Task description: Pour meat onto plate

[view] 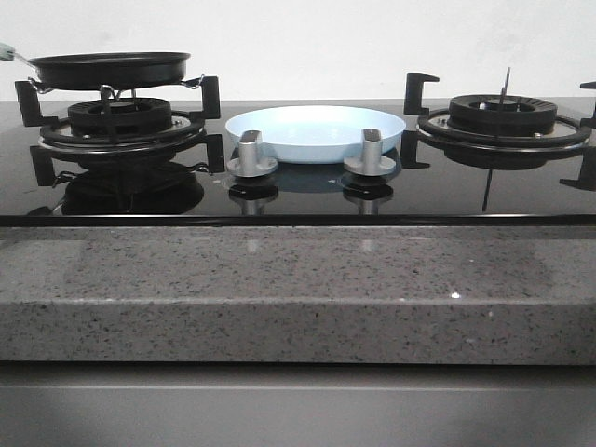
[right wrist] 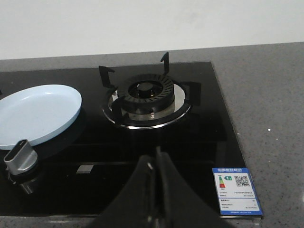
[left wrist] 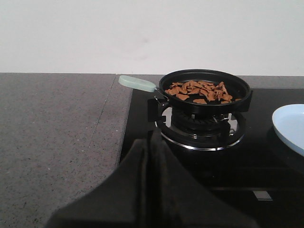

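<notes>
The meat (left wrist: 200,91), many small light-brown pieces, lies in a black frying pan (left wrist: 205,91) with a pale green handle (left wrist: 137,83). The pan (view: 110,69) sits on the left burner (view: 121,119). The pale blue plate (view: 315,131) lies empty between the two burners and also shows in the left wrist view (left wrist: 290,126) and the right wrist view (right wrist: 35,113). My left gripper (left wrist: 148,142) is shut and empty, short of the pan on its handle side. My right gripper (right wrist: 156,161) is shut and empty, in front of the right burner (right wrist: 146,96). Neither gripper shows in the front view.
Two silver knobs (view: 251,154) (view: 371,153) stand in front of the plate. The right burner (view: 503,116) carries no pot. The black glass hob is set in a grey speckled counter (view: 279,279). A blue energy label (right wrist: 236,191) is stuck at the hob's front right corner.
</notes>
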`<state>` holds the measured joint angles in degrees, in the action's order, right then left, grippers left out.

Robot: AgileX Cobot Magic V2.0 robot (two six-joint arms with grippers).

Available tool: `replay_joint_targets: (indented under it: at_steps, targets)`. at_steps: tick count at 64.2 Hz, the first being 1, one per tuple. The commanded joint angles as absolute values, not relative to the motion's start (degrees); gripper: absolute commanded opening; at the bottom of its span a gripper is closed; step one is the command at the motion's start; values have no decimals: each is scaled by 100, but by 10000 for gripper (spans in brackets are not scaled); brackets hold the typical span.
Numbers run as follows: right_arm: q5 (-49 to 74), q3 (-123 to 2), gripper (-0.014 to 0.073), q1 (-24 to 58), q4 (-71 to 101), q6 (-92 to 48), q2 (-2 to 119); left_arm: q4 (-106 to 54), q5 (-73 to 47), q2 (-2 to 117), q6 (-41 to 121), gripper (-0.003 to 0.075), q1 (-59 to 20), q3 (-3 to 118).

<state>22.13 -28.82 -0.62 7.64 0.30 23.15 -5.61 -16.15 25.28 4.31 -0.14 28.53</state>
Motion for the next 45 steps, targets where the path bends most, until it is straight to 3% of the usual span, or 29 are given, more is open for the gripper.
replay_joint_targets:
  at_steps: [1,4,10,19,24,45]
  targets:
    - [1816,-3108,-28,-95,675,0,2415,-655,-1164,2597,374,-8,-45,3088]
    - [1803,-3108,3,-95,675,0,2415,-655,-1164,2597,374,19,-45,3088]
    - [1785,-3108,154,-95,675,0,2415,-634,-1164,2597,374,164,-45,3088]
    - [1755,-3108,433,-95,675,0,2415,-634,-1164,2597,374,498,-45,3088]
    - [1752,-3108,516,-95,675,0,2415,-634,-1164,2597,374,612,-45,3088]
    - [1710,-3108,528,-95,704,0,2415,-634,-1164,2597,374,617,-45,3088]
